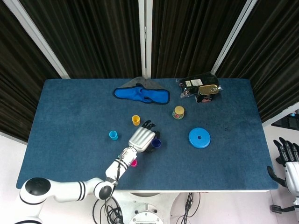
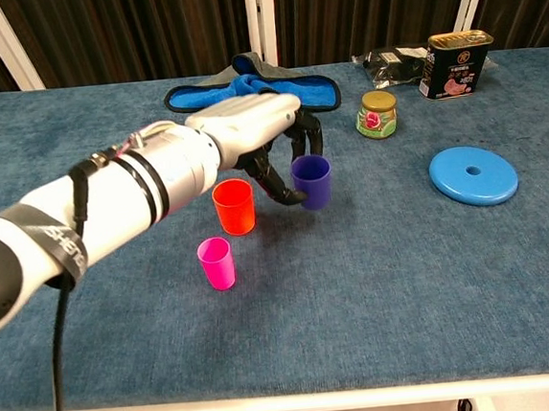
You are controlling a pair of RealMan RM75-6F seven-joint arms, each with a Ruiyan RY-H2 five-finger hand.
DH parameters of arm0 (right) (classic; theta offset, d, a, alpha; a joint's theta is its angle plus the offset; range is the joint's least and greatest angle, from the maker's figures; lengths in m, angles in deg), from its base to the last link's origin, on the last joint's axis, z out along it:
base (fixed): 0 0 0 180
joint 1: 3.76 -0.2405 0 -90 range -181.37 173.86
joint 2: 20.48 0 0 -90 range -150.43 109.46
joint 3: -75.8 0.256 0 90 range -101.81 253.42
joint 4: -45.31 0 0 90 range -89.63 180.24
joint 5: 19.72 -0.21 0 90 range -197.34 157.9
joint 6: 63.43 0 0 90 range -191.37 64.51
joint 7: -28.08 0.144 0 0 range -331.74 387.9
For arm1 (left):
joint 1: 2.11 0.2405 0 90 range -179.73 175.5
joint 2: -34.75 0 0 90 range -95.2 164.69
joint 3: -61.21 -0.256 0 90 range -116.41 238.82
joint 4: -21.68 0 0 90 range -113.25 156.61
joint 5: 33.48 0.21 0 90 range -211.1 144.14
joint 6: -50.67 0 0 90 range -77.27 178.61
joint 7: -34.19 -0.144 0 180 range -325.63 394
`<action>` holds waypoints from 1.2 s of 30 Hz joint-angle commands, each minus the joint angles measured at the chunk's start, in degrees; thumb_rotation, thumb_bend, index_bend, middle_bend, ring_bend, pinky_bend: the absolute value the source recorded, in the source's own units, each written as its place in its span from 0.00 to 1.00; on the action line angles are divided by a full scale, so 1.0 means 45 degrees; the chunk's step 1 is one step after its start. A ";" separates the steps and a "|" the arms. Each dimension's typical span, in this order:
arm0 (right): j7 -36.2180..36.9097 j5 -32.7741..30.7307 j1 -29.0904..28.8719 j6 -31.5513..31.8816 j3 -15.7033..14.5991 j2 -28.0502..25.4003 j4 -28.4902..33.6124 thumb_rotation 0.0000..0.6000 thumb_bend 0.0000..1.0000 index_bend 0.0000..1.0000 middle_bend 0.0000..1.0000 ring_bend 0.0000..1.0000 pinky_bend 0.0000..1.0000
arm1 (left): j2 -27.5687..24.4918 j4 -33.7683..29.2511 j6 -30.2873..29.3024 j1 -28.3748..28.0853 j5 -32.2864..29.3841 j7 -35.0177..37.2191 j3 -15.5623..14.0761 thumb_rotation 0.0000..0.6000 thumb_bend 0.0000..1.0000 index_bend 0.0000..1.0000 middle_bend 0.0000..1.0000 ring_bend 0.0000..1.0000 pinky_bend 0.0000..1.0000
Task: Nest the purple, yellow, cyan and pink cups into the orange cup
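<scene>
My left hand [image 2: 254, 130] grips the purple cup [image 2: 311, 181] between thumb and fingers and holds it tilted just above the cloth. The orange cup [image 2: 234, 206] stands upright just left of it, under the wrist. The pink cup [image 2: 216, 262] stands nearer the front edge. In the head view my left hand [image 1: 141, 138] hides the orange cup; the purple cup [image 1: 156, 143] shows at its fingertips and the pink cup [image 1: 134, 163] peeks out beside the forearm. The yellow cup [image 1: 136, 120] and cyan cup [image 1: 113, 135] stand apart, farther back and left. My right hand [image 1: 289, 161] hangs off the table's right edge, fingers spread.
A blue towel [image 2: 250, 92] lies at the back centre. A small jar [image 2: 377, 114] stands behind and right of the purple cup. A blue disc [image 2: 473, 176] lies to the right, and a tin can [image 2: 456, 64] with a black packet [image 1: 194, 84] sits at the back right.
</scene>
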 commanded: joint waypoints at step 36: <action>-0.1158 0.0051 -0.0096 -0.0324 -0.0143 0.0090 0.0603 1.00 0.29 0.00 0.00 0.00 0.00 | -0.2760 -0.3658 -0.1972 0.1736 -0.1149 -0.1039 -0.1201 1.00 0.29 0.52 0.51 0.17 0.09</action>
